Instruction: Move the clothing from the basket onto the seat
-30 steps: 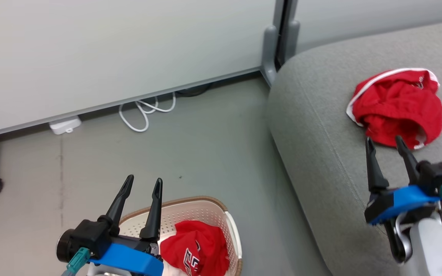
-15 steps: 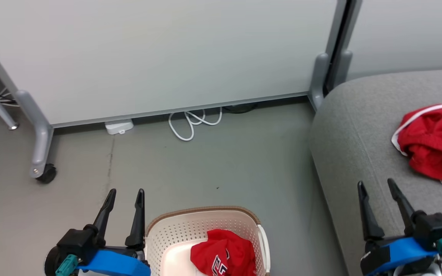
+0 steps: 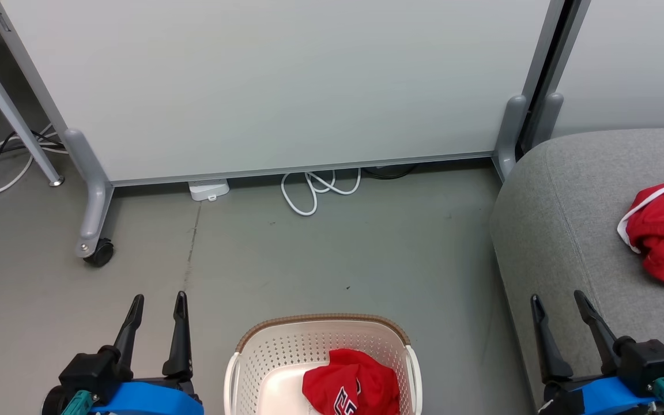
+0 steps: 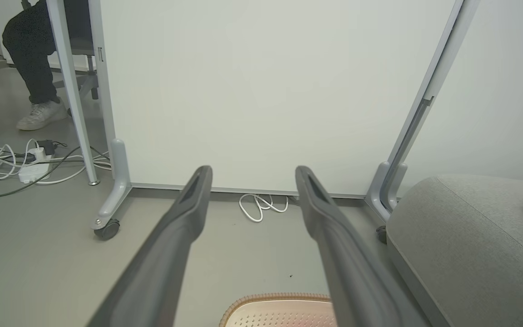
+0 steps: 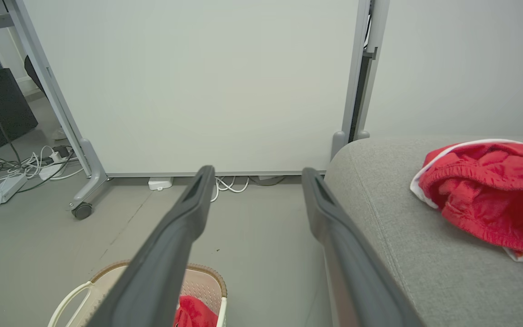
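A cream perforated basket (image 3: pixel 263 351) with a brown rim band stands on the floor at the bottom middle of the head view. A crumpled red jersey (image 3: pixel 350 387) with white and black lettering lies inside it. Red shorts (image 3: pixel 663 236) with white piping rest on the grey seat (image 3: pixel 562 230) at the right. My left gripper (image 3: pixel 157 297) hovers open and empty to the left of the basket. Over the seat's front edge my right gripper (image 3: pixel 555 297) stands open with nothing in it. The right wrist view shows the shorts (image 5: pixel 488 195), the seat (image 5: pixel 379 218) and the basket (image 5: pixel 207 277).
A white partition panel (image 3: pixel 286 86) on grey wheeled legs (image 3: pixel 93 213) stands behind the basket. A coiled white cable (image 3: pixel 317 190) and a small white box (image 3: pixel 208 189) lie at its foot. More cables (image 4: pixel 25 161) and a seated person's foot (image 4: pixel 41 116) are at the far left.
The head camera has swung left, so the seat and shorts slid toward the right edge and the basket toward the middle. Both grippers stay open and empty, lower in the picture.
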Controlling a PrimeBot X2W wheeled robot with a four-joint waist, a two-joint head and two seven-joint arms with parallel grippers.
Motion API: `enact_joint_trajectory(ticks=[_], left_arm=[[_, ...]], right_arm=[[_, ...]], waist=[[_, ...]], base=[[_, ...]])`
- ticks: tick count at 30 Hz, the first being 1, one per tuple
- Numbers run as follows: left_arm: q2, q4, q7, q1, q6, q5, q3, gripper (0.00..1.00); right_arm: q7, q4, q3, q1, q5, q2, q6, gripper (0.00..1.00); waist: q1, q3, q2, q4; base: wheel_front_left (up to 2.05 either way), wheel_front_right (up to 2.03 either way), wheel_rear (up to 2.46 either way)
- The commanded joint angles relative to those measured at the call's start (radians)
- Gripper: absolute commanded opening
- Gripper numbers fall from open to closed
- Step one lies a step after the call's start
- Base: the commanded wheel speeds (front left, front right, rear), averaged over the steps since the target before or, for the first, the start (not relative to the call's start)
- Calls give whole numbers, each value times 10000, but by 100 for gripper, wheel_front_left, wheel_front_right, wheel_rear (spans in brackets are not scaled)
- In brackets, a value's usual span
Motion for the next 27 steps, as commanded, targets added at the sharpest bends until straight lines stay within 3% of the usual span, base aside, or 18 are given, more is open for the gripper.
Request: enact_joint_trajectory(ticks=[1, 18, 27], left_arm=[[38, 0, -26, 81, -72, 6, 26, 100], [6, -122, -27, -54, -73, 92, -20, 100], [87, 5, -27, -419, -73, 57, -201, 100]], right_arm=[[-5, -74, 7, 143, 56, 10, 5, 100], [-58, -161, 187, -44, 215, 11, 5, 100], [-96, -272, 631, -545, 276, 12, 5, 100]], waist=[[0, 9, 0, 16], [0, 326, 0, -97], [0, 1265, 0, -633]], base=[[0, 0, 0], [0, 0, 0], [0, 0, 0]])
